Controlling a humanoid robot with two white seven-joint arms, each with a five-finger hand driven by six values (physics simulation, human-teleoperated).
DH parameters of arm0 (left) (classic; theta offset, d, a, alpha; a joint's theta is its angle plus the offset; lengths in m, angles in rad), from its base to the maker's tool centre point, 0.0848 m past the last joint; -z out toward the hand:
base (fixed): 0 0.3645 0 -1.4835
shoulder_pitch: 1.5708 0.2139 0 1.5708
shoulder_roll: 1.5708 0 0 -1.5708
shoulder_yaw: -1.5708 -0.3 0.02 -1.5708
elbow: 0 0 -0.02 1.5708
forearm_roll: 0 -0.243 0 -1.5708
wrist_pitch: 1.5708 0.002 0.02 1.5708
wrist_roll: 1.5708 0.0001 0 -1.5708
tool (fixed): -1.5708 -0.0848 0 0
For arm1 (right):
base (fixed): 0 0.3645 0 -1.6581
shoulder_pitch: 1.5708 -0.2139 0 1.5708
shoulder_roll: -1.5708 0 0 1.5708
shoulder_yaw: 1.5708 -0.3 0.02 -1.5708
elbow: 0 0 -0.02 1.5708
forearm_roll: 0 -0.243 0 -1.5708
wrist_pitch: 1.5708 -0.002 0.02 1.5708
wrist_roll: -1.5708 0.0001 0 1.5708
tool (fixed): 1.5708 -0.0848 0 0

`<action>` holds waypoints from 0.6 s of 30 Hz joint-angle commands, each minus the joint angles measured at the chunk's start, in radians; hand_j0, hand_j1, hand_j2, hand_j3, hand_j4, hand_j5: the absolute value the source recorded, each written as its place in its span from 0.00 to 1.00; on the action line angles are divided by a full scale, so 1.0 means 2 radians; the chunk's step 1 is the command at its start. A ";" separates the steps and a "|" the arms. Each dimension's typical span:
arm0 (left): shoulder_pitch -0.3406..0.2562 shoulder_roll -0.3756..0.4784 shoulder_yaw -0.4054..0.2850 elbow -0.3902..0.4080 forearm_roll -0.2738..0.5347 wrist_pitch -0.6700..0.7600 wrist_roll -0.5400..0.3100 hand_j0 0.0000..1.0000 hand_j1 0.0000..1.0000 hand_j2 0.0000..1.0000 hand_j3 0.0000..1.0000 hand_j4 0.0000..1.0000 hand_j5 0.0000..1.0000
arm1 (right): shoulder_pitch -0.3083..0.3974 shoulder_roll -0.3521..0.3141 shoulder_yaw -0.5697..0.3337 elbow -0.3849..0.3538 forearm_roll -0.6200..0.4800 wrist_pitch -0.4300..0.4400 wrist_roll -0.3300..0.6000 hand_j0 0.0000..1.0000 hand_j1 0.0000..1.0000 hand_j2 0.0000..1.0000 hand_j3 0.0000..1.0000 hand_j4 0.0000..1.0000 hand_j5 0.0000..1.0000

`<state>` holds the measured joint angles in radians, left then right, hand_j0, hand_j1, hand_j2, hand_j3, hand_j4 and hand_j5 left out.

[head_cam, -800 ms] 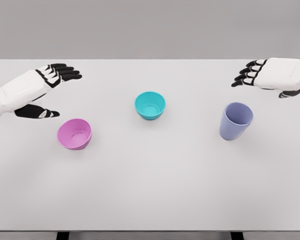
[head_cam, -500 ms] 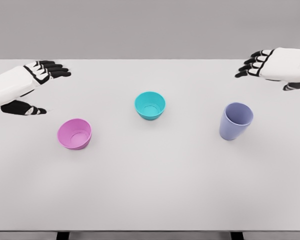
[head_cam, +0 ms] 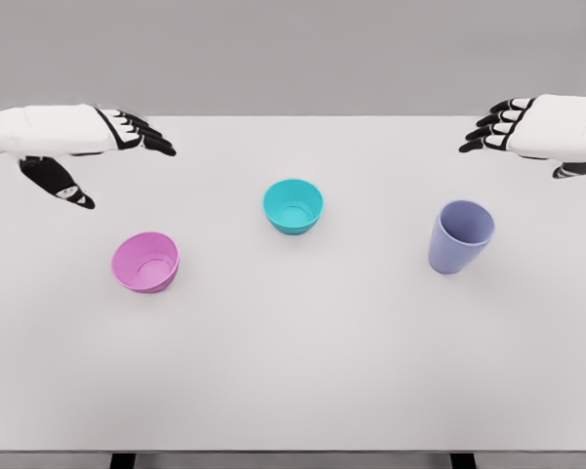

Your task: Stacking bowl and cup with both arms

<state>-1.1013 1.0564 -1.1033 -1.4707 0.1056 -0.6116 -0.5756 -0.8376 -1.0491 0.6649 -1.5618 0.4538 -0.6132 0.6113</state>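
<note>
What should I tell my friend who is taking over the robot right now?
Left robot hand: open, holds nothing, above the table's far left, behind the pink bowl.
Right robot hand: open, holds nothing, far right, behind the purple cup.
Teal bowl sits in the middle, between the other two. All three stand apart on the white table.
Done: nothing stacked.
Left: grasp the pieces and stack them.

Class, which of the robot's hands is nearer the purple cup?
Right. The right hand hovers just behind the purple cup; the left hand is far across the table, beyond the pink bowl.
</note>
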 commanded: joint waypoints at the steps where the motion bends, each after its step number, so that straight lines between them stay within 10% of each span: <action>1: -0.011 0.001 -0.087 0.004 0.055 0.000 -0.018 1.00 1.00 1.00 1.00 1.00 1.00 | 0.000 0.000 0.000 0.000 -0.001 0.001 0.000 1.00 1.00 1.00 1.00 1.00 1.00; 8: -0.094 -0.005 -0.195 0.003 0.107 0.000 -0.018 1.00 1.00 1.00 1.00 1.00 1.00 | -0.001 0.009 0.000 0.000 -0.001 0.001 0.000 1.00 1.00 1.00 1.00 1.00 1.00; 18: -0.099 -0.005 -0.216 -0.003 0.127 0.000 -0.018 1.00 1.00 1.00 1.00 1.00 1.00 | 0.000 0.010 0.000 0.000 -0.001 0.001 0.000 1.00 1.00 1.00 1.00 1.00 1.00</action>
<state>-1.2993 1.0459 -1.5256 -1.4744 0.3384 -0.6134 -0.6111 -0.8376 -1.0282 0.6649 -1.5617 0.4539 -0.6133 0.6113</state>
